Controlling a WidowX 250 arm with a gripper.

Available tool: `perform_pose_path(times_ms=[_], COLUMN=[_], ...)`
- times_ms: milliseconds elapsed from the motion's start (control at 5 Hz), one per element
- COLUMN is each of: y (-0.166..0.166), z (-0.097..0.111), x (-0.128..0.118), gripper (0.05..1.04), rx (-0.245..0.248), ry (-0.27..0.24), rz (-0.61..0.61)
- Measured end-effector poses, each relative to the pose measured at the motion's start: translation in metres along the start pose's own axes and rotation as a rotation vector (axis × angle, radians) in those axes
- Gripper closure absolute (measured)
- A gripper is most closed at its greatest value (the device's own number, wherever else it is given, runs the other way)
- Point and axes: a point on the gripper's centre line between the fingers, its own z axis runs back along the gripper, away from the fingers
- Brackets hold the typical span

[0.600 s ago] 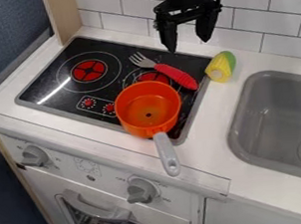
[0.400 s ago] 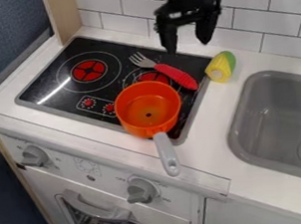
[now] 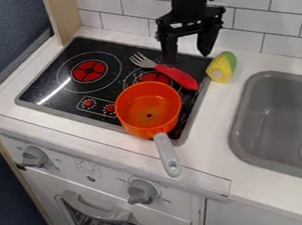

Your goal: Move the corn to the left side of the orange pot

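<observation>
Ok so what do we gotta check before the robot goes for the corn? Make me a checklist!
1. Gripper open, holding nothing: ok.
2. Gripper lined up with the corn: not ok, it hangs up and to the left of it in the picture.
3. Corn out of the sink, on the counter: ok.
4. Orange pot upright on the stove: ok.
5. Fork apart from the corn: ok.
6. Fork apart from the pot: cannot tell.

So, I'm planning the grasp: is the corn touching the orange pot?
Apart: the camera view shows part of the black stove top between the corn and the pot.
</observation>
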Motion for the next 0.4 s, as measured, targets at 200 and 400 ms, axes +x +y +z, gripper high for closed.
perform_pose_path(times_ms=[200,400], y=[-0.014,-0.028], z=[-0.001,-0.002], x=[-0.004,-0.011], gripper=[0.083,0.083], rx=[-0.067,-0.149], ry=[0.0,0.013], rz=[-0.103,-0.167])
